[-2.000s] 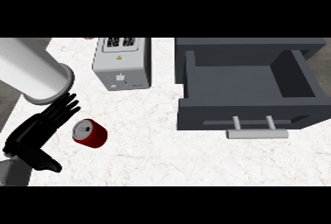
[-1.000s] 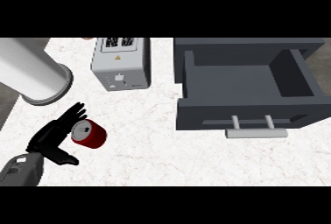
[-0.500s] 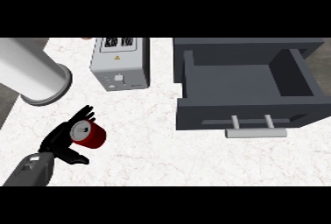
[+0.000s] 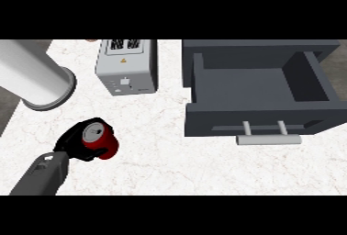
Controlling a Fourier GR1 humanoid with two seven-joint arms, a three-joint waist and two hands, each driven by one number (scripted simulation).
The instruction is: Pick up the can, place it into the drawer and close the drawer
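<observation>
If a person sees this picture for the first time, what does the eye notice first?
First, the red can at lower left on the white counter, with the left hand's black fingers curled round it. Next, the open dark grey drawer at the right, then the toaster at the top.

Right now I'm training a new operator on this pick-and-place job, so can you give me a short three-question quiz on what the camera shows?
1. True or false: the drawer is open.
2. What does the left robot hand hold? A) the toaster B) the can C) the drawer handle
3. Fill in: the inside of the drawer holds ____.

Key: 1 true. 2 B. 3 nothing.
</observation>
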